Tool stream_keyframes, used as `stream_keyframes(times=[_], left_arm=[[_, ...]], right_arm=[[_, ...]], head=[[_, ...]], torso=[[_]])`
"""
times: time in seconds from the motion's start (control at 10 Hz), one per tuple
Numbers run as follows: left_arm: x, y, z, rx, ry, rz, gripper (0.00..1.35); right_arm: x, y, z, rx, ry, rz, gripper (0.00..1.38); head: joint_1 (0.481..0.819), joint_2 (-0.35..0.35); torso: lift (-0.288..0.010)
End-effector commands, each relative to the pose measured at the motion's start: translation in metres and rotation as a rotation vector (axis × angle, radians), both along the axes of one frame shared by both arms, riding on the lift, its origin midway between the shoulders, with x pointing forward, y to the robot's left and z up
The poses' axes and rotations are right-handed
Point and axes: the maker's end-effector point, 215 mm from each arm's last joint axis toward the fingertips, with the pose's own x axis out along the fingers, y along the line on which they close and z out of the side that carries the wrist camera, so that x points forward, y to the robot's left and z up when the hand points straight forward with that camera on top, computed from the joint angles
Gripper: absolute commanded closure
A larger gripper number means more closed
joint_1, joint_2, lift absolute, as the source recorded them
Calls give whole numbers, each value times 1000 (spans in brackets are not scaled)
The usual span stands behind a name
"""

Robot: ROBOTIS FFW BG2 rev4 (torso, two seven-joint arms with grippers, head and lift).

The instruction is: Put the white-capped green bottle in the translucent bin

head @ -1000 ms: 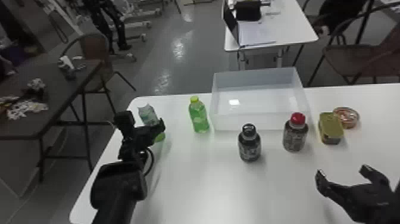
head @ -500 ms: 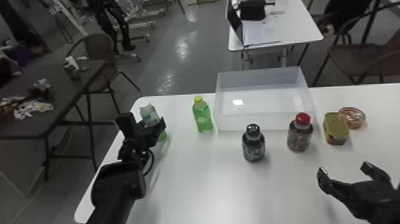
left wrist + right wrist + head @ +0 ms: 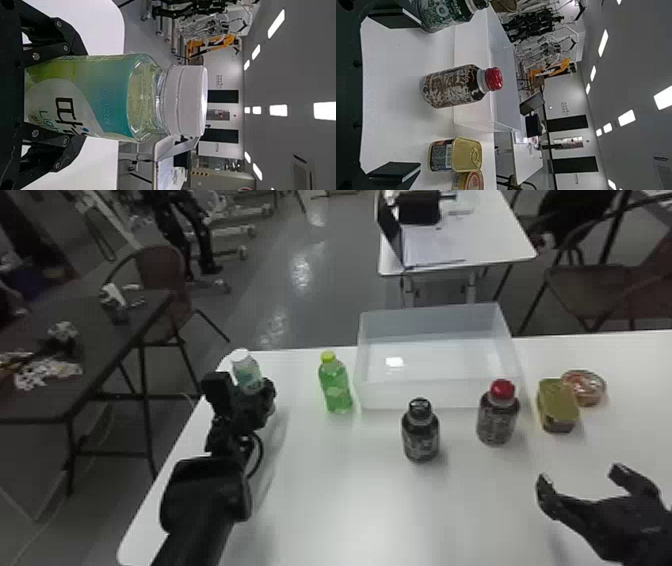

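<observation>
Right gripper [image 3: 582, 474]: fingers spread apart, over the table's [image 3: 345, 510] right side
Black-capped bottle [image 3: 420, 436]: upright, nearer than the bin
Red-capped bottle [image 3: 497, 421]: upright, near the bin
Rectangular can [image 3: 557, 405]: just beside the round can [image 3: 586, 388]
Left gripper [image 3: 256, 391]: clenched around the white-capped green bottle [image 3: 246, 371], near the table's far left corner
Yellow-capped green bottle [image 3: 336, 391]: upright, just left of the bin
Translucent bin [image 3: 387, 394]: at the far edge
</observation>
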Motion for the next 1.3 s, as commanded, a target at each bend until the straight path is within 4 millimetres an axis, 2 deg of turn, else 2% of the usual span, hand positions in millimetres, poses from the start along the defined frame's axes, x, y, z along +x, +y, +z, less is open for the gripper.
stream_keyframes(times=[0.0, 0.1, 0.3, 0.4, 0.5, 0.6, 0.9, 1.0, 1.1, 1.2], left_arm=[[10, -26, 46, 114, -51, -35, 1069], [9, -40, 79, 168, -83, -34, 1069], [18, -93, 148, 227, -190, -96, 1069], [23, -123, 170, 225, -228, -150, 1069], [29, -164, 185, 237, -248, -248, 1069], [31, -204, 190, 229, -260, -317, 1069], [33, -272, 192, 222, -252, -435, 1072], [35, -305, 192, 249, -241, -503, 1072], [36, -343, 179, 271, -212, -591, 1072], [36, -369, 162, 309, -180, -664, 1072]], right_arm=[[-3, -6, 1, -4, -1, -10, 42], [-3, -6, -2, -7, 4, -10, 42], [-4, -6, -4, -9, 7, -8, 42], [-2, -6, -2, -9, 4, -10, 42], [-1, -6, -3, -8, 6, -8, 42], [0, -6, -4, -10, 6, -8, 42], [4, 0, -7, -13, 10, 2, 42], [5, -1, -8, -14, 12, 0, 42], [7, 0, -8, -14, 12, 2, 42], [8, 2, -9, -13, 13, 5, 42]], head=[[695, 265], [695, 242], [695, 215], [695, 189], [695, 158], [695, 142], [688, 32], [687, 10], [686, -3], [687, -37]], torso=[[-92], [-92], [-92], [-92], [-92], [-92], [-92], [-92], [-92], [-92]])
